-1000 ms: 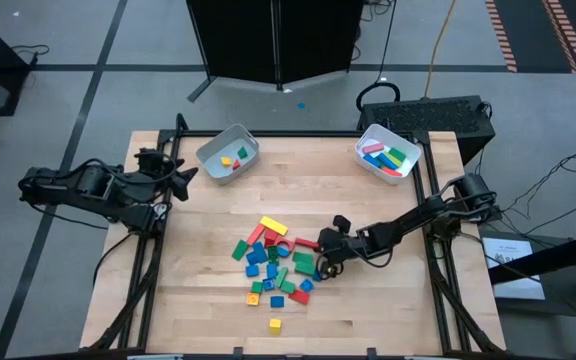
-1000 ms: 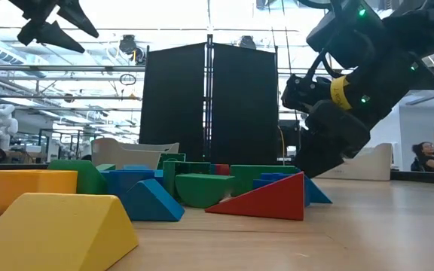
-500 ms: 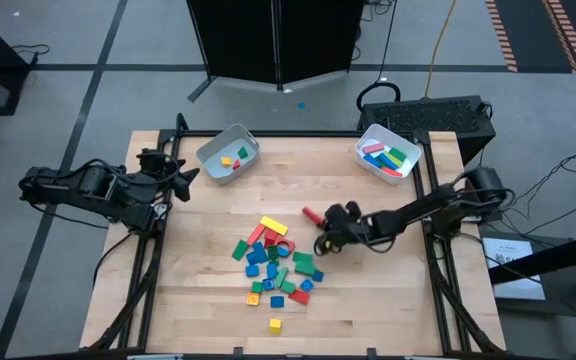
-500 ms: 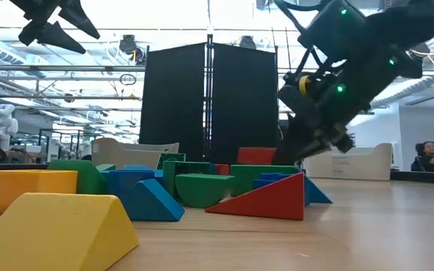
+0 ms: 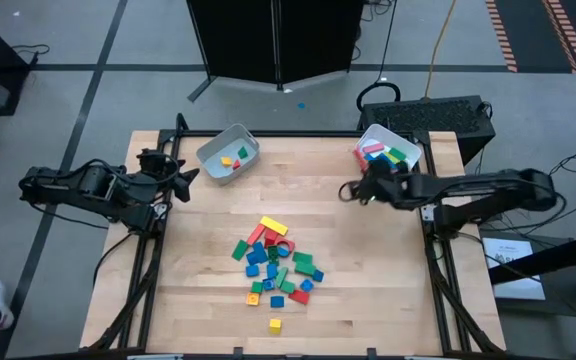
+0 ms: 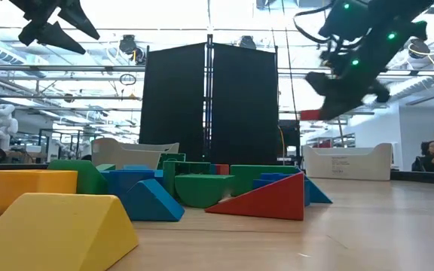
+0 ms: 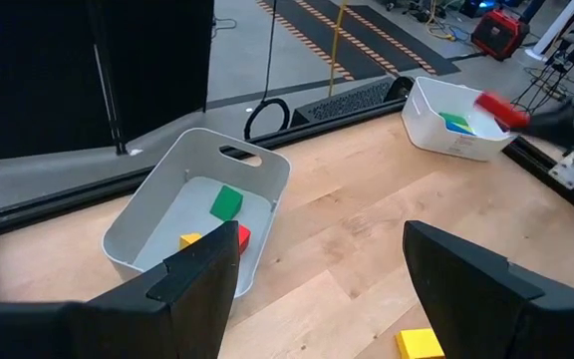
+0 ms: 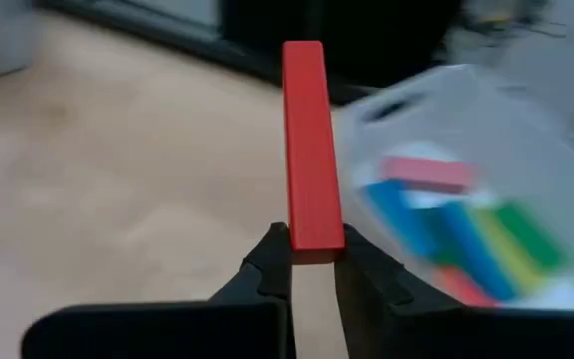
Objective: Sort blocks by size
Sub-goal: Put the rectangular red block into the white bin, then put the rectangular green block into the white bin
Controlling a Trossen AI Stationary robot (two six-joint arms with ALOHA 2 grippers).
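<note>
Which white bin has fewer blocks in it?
The left white bin, nearer the left arm. It holds only a few small blocks, green, yellow and red, while the right white bin is packed with longer bars.

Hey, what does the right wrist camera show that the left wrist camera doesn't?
Only the right wrist view shows up close the right hand shut on the end of a long red bar.

Only the left wrist view shows the left hand open, and the near bin holding green, yellow and red blocks.

Both show the wooden table and the far bin with coloured bars inside.
</note>
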